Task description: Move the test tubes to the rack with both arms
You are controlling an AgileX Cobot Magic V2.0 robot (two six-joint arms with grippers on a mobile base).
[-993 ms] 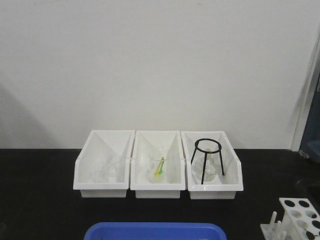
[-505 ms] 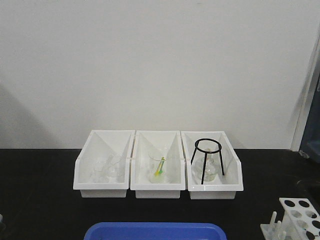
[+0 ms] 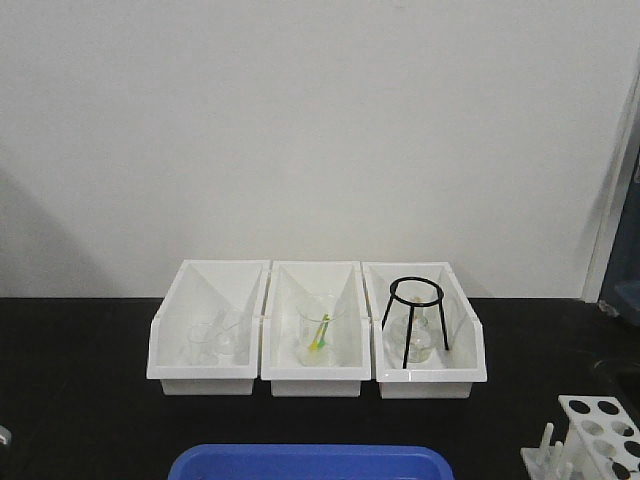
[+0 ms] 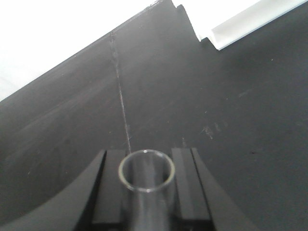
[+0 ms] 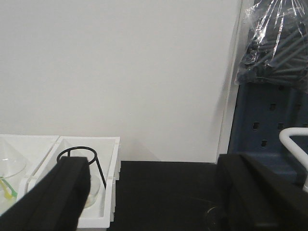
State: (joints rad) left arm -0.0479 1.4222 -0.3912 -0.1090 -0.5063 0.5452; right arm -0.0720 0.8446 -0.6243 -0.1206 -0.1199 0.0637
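Test tube (image 4: 146,211) clamped in left gripper (image 4: 148,161) over black table (image 4: 226,106); right gripper (image 5: 154,180) jaws wide apart

Soft, even light fills the room. The white wall (image 3: 320,130) is bright, with a faint grey shadow low on its left side. The black desk (image 3: 80,400) gives back only a dull sheen. At the left wrist the wall burns out to white, while the test tube (image 4: 147,175) rim glints. The right end effector (image 5: 154,183) looms dark and blurred.
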